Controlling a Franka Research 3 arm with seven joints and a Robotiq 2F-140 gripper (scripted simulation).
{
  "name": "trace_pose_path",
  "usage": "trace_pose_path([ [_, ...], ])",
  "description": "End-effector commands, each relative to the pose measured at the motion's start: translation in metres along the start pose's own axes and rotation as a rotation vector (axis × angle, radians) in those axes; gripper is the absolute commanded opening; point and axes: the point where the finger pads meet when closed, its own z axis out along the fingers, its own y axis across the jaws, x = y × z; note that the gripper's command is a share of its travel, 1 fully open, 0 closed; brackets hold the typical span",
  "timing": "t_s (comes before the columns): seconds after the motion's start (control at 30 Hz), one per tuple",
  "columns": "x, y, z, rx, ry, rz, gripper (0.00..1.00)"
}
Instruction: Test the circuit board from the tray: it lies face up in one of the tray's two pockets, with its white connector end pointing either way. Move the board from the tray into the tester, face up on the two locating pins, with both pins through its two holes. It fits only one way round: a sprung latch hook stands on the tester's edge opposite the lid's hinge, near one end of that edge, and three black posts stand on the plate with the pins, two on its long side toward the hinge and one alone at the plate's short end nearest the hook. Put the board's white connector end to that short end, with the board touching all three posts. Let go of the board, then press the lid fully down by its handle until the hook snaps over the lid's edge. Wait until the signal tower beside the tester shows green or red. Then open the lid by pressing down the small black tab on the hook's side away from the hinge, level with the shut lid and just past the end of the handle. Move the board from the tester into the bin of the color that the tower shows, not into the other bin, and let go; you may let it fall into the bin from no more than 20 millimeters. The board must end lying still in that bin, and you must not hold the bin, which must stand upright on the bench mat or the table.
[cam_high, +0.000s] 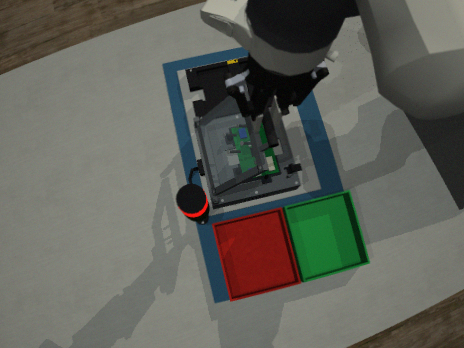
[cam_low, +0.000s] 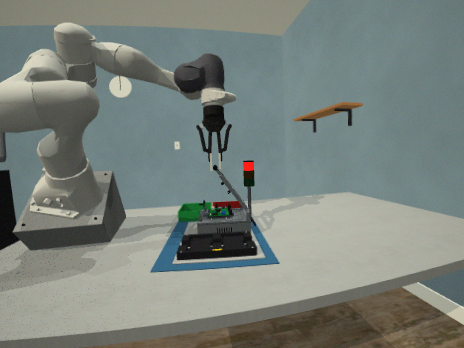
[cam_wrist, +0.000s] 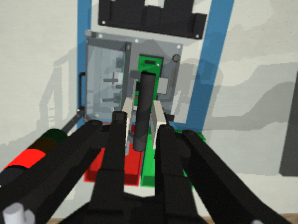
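The green circuit board (cam_high: 250, 147) lies face up in the tester (cam_high: 247, 160), its white connector end toward the bins; it also shows in the wrist view (cam_wrist: 150, 65). The clear lid (cam_high: 227, 152) stands raised and tilted. Its black handle bar (cam_wrist: 142, 112) lies between my fingertips with a gap on each side. My gripper (cam_low: 215, 165) is high above the tester, at the lid's top edge, its fingers nearly shut and clamping nothing (cam_wrist: 144, 112). The signal tower (cam_low: 248, 172) glows red, and it also shows in the top view (cam_high: 192, 202).
The red bin (cam_high: 257, 252) and the green bin (cam_high: 327, 235) stand side by side just past the tester, both empty. The black tray (cam_high: 215, 82) lies on the tester's other side, on the blue-edged mat. The robot base (cam_low: 70, 210) stands at the left.
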Motion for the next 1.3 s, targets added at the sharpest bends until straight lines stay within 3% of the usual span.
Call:
trace_pose_path([
  [0.0, -0.0011, 0.0013, 0.0004, 0.001, -0.003, -0.002, 0.16],
  [0.97, -0.0013, 0.0023, 0.0004, 0.001, -0.003, -0.002, 0.16],
  [1.0, -0.0013, 0.0023, 0.0004, 0.001, -0.003, -0.002, 0.00],
  [1.27, -0.0013, 0.0023, 0.0004, 0.001, -0.003, -0.002, 0.00],
])
